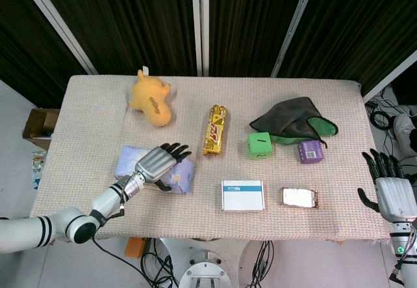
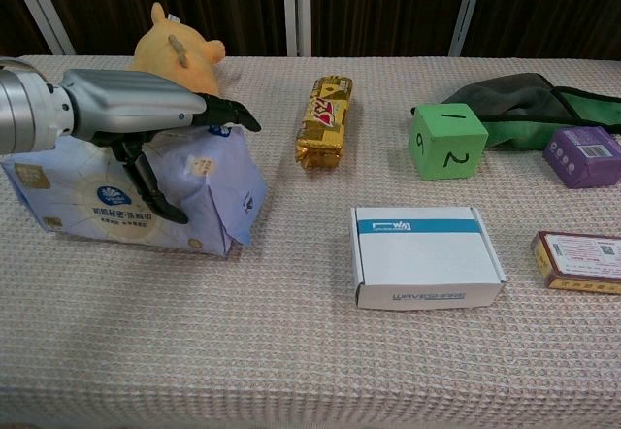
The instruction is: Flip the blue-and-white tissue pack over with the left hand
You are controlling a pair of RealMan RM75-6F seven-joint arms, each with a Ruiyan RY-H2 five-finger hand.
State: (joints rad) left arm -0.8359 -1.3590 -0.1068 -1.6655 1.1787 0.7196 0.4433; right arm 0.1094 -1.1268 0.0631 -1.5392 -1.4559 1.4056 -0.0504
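On the near left part of the bench, the blue-and-white tissue pack is seen lying with its printed face toward the chest camera. The left hand is laid across its top, fingers stretched over the far upper edge and the thumb hooked down the near face. It appears to be neither clasped nor lifted; the base seems to rest on the cloth.

For a clean flip, the soft pack should be held firmly between thumb and fingers, since loose wrapping is likely to sag and slip. It is best rolled about its long edge, toward open bench.

Just beyond the pack, the yellow plush toy stands close, so a roll toward the far side would risk a knock. To the right lies the gold snack bar, apart.

The right hand is held off the right edge, fingers spread, holding nothing.
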